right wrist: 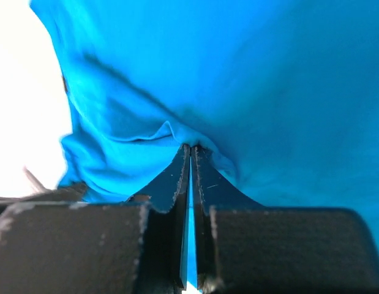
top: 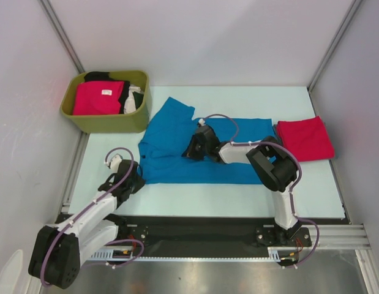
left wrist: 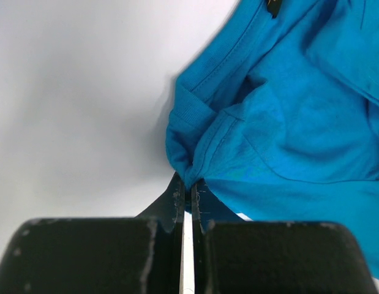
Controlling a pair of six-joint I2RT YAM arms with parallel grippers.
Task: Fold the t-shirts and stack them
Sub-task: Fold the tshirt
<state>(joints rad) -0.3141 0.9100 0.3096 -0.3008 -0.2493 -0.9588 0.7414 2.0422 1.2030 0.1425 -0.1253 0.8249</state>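
Open table [top: 238, 199] strip along near edge, also behind blue shirt [top: 171, 156]. Olive tub [top: 103, 122] blocks far-left corner; red shirt [top: 304, 138] fills right side.

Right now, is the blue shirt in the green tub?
No, the blue shirt lies spread on the table, outside the green tub.

Olive-green tub [top: 106, 122] on table [top: 207, 199], far-left corner.

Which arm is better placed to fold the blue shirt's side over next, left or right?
Probably left. The left gripper is shut on the outer edge of the blue t-shirt, so it could carry that edge across. The right gripper pinches cloth mid-shirt, which suits it better to holding the crease.
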